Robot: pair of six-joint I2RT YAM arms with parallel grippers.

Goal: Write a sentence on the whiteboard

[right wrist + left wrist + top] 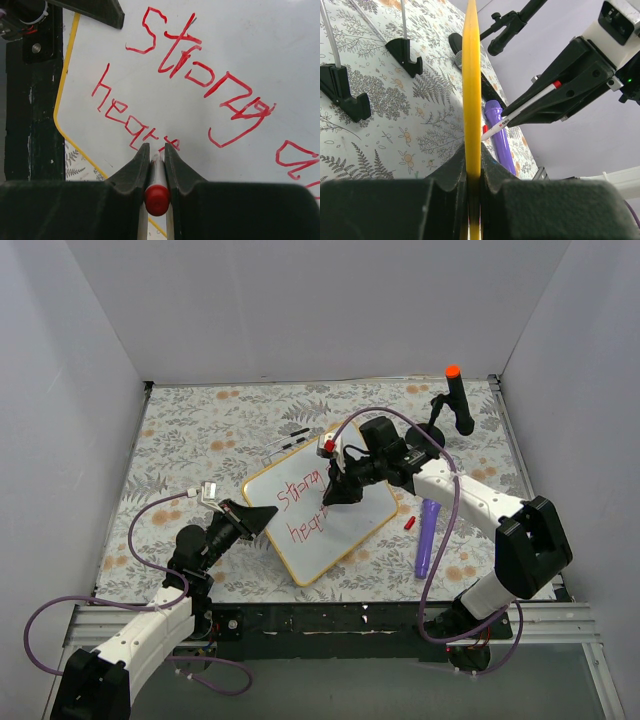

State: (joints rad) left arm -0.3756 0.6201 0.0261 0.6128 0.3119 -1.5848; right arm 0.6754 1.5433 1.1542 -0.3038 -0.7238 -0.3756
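The whiteboard (345, 525) lies tilted on the floral mat, white with a yellow frame. The red sentence (302, 496) reads "Strong" on one line and "heart" (132, 122) below, with an "a" starting at the right edge of the right wrist view. My left gripper (262, 519) is shut on the board's left frame edge (471, 90). My right gripper (333, 492) is shut on a white marker with a red end (157, 192), its tip on the board just after "heart". The marker also shows in the left wrist view (527, 105).
A purple pen (427, 537) and a small red cap (409, 523) lie right of the board. A black stand with an orange tip (455, 395) stands at the back right. Black clip feet (406, 54) sit on the mat behind the board. White walls enclose the mat.
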